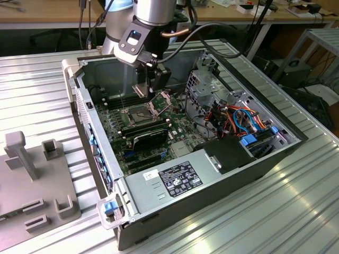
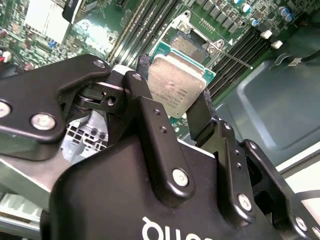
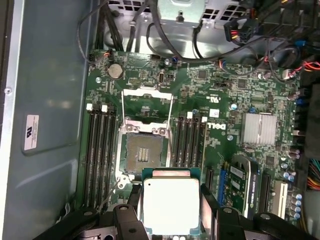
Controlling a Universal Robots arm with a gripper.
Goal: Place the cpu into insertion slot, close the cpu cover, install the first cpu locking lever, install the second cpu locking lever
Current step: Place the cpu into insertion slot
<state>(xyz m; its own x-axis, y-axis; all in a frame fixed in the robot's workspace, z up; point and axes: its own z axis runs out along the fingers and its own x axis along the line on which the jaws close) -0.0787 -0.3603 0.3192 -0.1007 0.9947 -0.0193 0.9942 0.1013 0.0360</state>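
The cpu (image 3: 171, 206) is clamped tight in your tool (image 3: 171, 197), near the open insertion slot (image 3: 144, 154). If you lower it crooked, it could sit wrong and hurt the slot.

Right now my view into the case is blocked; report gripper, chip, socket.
Gripper shut on square silver-tan cpu, above green board. Dark square insertion slot bare, silvery cpu cover hinged open. Nothing blocking slot.

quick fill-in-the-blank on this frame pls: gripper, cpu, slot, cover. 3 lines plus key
1. The gripper is ____ on the cpu.
2. The slot is ____.
3. The cover is flipped ____.
Missing words: shut; empty; open.
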